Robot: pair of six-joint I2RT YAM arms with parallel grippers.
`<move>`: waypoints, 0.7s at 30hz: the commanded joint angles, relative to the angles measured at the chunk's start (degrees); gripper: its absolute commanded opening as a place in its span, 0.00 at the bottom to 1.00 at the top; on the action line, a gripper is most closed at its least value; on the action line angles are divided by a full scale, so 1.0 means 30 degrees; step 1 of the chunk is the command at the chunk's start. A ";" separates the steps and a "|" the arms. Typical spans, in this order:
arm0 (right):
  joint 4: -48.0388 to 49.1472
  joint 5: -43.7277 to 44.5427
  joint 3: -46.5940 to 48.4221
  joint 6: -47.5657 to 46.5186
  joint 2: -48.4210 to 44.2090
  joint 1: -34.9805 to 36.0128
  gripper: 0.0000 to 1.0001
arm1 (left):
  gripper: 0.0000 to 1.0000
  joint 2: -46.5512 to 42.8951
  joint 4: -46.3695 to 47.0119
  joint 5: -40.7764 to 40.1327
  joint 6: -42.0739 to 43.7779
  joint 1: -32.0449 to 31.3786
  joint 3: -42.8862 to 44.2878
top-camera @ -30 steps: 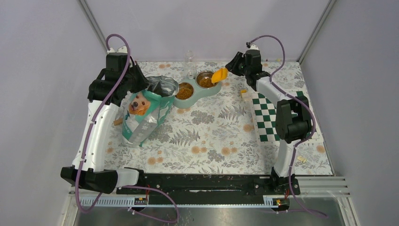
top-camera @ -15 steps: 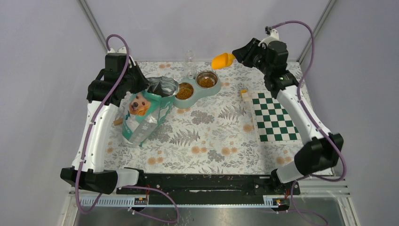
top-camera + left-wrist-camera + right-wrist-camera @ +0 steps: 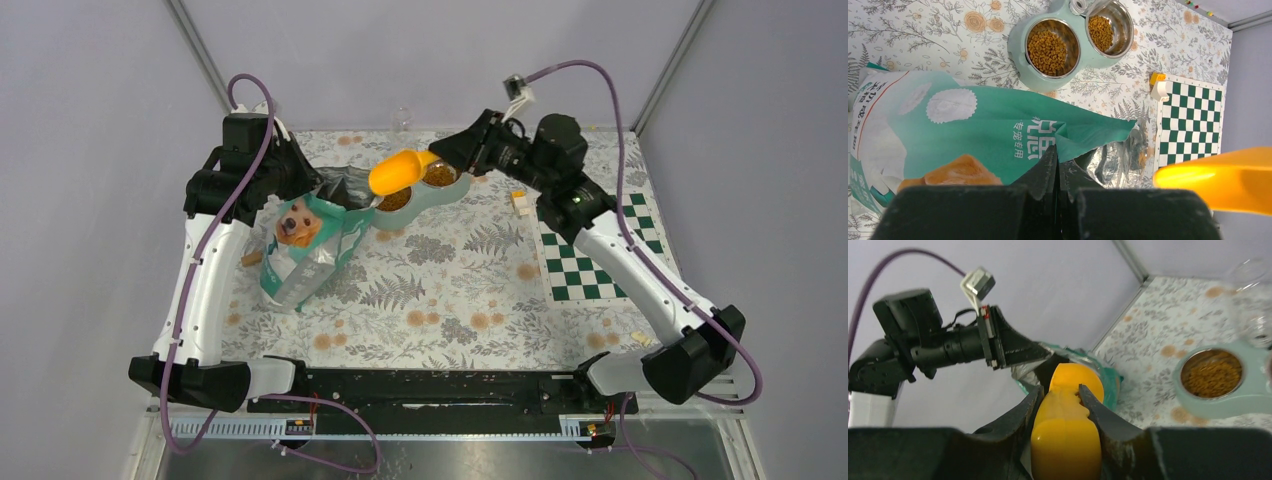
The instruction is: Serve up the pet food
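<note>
Now clamping the handle of the orange scoop [image 3: 1065, 440] between the fingers of the right gripper [image 3: 1060, 390], partly spread around it, and holding it aloft with its bowl end pointing toward the open mouth of the teal bag [image 3: 305, 250]. Pinching the bag's foil-lined top edge with the left gripper [image 3: 1057, 156], jaws pressed fully together on it, and propping the bag up on the floral table [image 3: 450, 290]. Showing the pet food [image 3: 1047, 46] sitting as brown kibble in both steel cups of the mint double feeder [image 3: 1083, 55], just beside the bag toward the far edge. Showing the scoop's inside, which looks empty, in the top view. Also showing a green checkered mat [image 3: 585, 260] lying flat to the right of the feeder.
</note>
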 commanded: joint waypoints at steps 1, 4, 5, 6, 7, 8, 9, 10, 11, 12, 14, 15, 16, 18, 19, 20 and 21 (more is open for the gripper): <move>-0.1353 0.0855 0.1669 -0.1437 0.0839 0.1810 0.00 | 0.00 -0.0580 0.1405 0.1125 -0.0588 0.0054 0.0725; -0.3423 0.1838 0.2668 -0.2720 0.1489 0.2891 0.00 | 0.00 -0.0656 0.1460 0.1347 -0.0692 0.0036 0.0718; -0.3907 0.2102 0.2924 -0.3101 0.1754 0.3188 0.00 | 0.00 -0.0698 0.1460 0.1448 -0.0681 0.0039 0.0704; -0.4253 0.2325 0.3161 -0.3383 0.2026 0.3493 0.00 | 0.00 -0.0729 0.1478 0.1537 -0.0679 0.0043 0.0675; -0.4571 0.2496 0.3462 -0.3572 0.2312 0.3729 0.00 | 0.00 -0.0744 0.1488 0.1611 -0.0679 0.0036 0.0620; -0.4878 0.2601 0.3767 -0.3812 0.2707 0.4000 0.00 | 0.00 -0.0786 0.1529 0.1664 -0.0694 0.0047 0.0547; -0.5246 0.2809 0.4123 -0.4102 0.3057 0.4312 0.00 | 0.00 -0.0824 0.1597 0.1740 -0.0699 0.0015 0.0461; -0.5530 0.3036 0.4428 -0.4314 0.3452 0.4593 0.00 | 0.00 -0.0836 0.1660 0.1782 -0.0748 0.0029 0.0373; -0.5694 0.3200 0.4745 -0.4461 0.3849 0.4881 0.00 | 0.00 -0.0808 0.1712 0.1879 -0.0801 0.0031 0.0329; -0.5828 0.3308 0.4934 -0.4443 0.4184 0.5103 0.00 | 0.00 -0.0805 0.1766 0.2005 -0.0823 0.0024 0.0269; -0.5862 0.3500 0.5219 -0.4130 0.4917 0.5421 0.00 | 0.00 -0.0833 0.1885 0.2117 -0.0932 0.0025 0.0161; -0.5864 0.3555 0.5375 -0.3942 0.5344 0.5581 0.00 | 0.00 -0.0845 0.1964 0.2123 -0.0982 0.0012 0.0098; -0.5887 0.3642 0.5463 -0.3917 0.5657 0.5762 0.00 | 0.00 -0.0861 0.1999 0.2116 -0.1014 0.0029 0.0057; -0.5907 0.4024 0.5525 -0.3714 0.6132 0.6125 0.00 | 0.00 -0.0826 0.2032 0.2111 -0.1031 0.0012 0.0061; -0.5939 0.4317 0.5566 -0.3632 0.6359 0.6284 0.00 | 0.00 -0.0833 0.2062 0.2078 -0.1045 0.0011 0.0067; -0.5950 0.4517 0.5619 -0.3552 0.6582 0.6410 0.00 | 0.00 -0.0790 0.2055 0.2044 -0.1044 0.0010 0.0068; -0.5981 0.4736 0.5695 -0.3546 0.6877 0.6587 0.00 | 0.00 -0.0788 0.2073 0.1996 -0.1073 0.0010 0.0053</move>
